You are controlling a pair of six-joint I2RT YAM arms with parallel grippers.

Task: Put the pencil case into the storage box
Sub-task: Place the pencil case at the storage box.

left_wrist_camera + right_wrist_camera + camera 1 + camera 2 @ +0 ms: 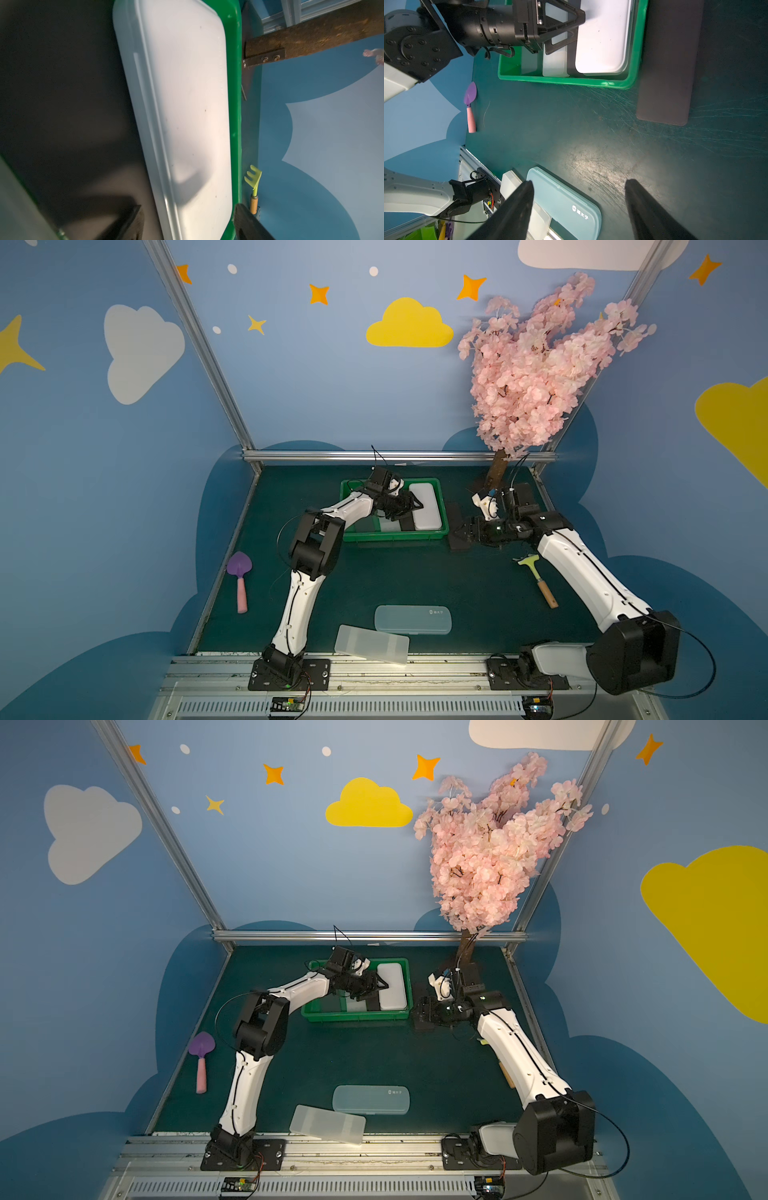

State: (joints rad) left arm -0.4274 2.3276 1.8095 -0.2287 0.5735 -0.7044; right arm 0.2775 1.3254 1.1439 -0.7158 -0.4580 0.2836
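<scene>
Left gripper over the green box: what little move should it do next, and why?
Probably lift straight up. The left gripper hangs over the storage box with its jaws open, and the white pencil case lies flat inside it, so nothing seems held there.

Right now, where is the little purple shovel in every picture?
In a top view: the purple shovel lies by the left edge of the table, beside the left arm.
In a top view: same place, left of that arm.
Left wrist: not in it.
Right wrist: it lies at the table's edge, apart from the green storage box.
Shared landmark: that storage box, in all four views.
</scene>
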